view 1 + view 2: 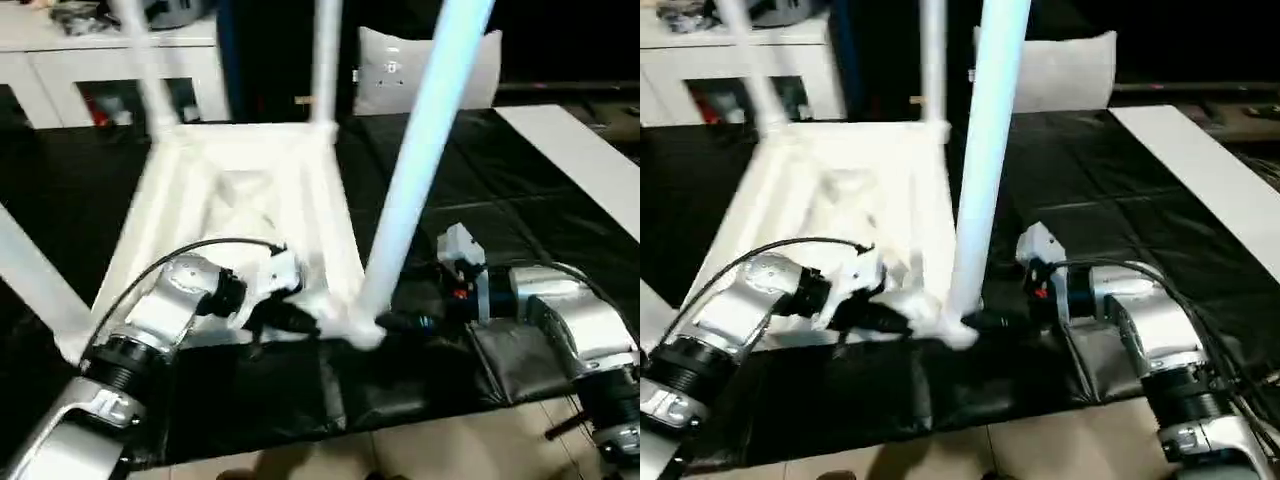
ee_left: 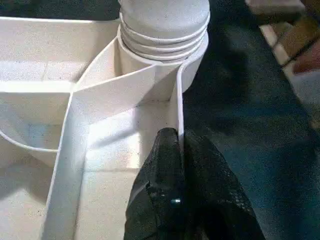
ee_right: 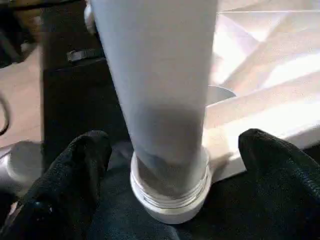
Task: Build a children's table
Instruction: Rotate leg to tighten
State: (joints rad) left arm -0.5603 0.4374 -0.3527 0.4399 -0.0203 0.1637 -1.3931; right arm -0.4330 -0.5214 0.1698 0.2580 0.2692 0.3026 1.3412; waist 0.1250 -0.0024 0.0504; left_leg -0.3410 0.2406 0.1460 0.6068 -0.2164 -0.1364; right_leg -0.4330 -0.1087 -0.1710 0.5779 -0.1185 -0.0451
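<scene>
The white tabletop [image 1: 240, 190] lies upside down on the black-covered table, ribs facing up. White tube legs stand in its corner sockets: far left [image 1: 150, 70], far right [image 1: 325, 60], near left [image 1: 35, 280] and the leaning near-right leg [image 1: 420, 150]. My left gripper [image 1: 300, 320] is shut on the tabletop's rim wall [image 2: 179, 105] just beside the near-right socket [image 2: 162, 30]. My right gripper [image 1: 395, 322] is open, its fingers [image 3: 75, 170] standing apart on either side of that leg's base [image 3: 165, 190].
A white cabinet [image 1: 60, 60] stands at the back left and a white cushion-like thing [image 1: 385, 70] behind the tabletop. A white board [image 1: 590, 160] lies at the right. The table's front edge and the floor [image 1: 450, 450] are close below my arms.
</scene>
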